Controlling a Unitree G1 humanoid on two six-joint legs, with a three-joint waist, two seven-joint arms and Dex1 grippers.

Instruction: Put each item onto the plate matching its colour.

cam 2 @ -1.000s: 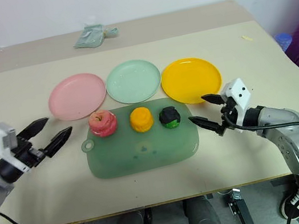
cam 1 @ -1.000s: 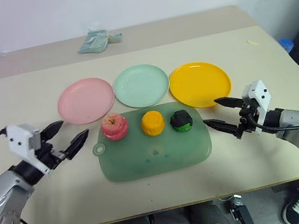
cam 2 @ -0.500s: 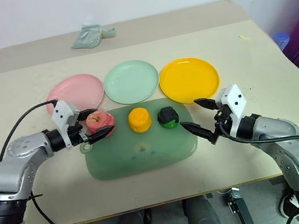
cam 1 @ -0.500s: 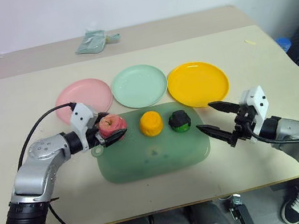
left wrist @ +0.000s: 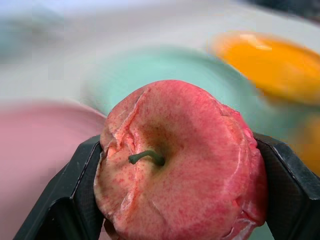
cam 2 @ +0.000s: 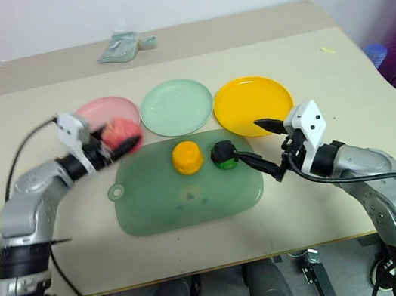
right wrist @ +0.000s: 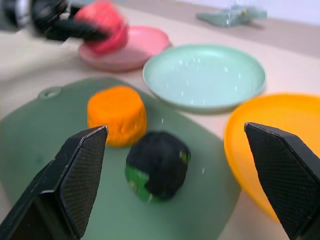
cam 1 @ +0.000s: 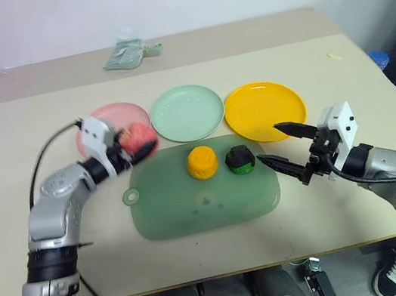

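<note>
My left gripper (cam 1: pixel 136 142) is shut on the red-pink apple (left wrist: pixel 180 160) and holds it over the near right rim of the pink plate (cam 1: pixel 98 127). The mint green plate (cam 1: pixel 187 111) and the orange-yellow plate (cam 1: pixel 265 109) lie to its right in one row. The orange-yellow round fruit (cam 1: pixel 201 161) and the dark green lumpy vegetable (cam 1: pixel 239 160) sit on the back part of the translucent green mat (cam 1: pixel 193 206). Just right of the vegetable, my right gripper (cam 1: pixel 269 143) is open and points at it without touching; its fingers (right wrist: pixel 75 185) have nothing between them.
A small pale green packet (cam 1: pixel 129 53) lies at the far edge of the table. The mat's holed tab (cam 1: pixel 131 198) sticks out on its left side. The table's front edge runs close below the mat.
My left gripper reached the apple on the mat, shut on it, lifted it and carried it back toward the pink plate. My right gripper drifted slightly up and toward the green vegetable, still open.
</note>
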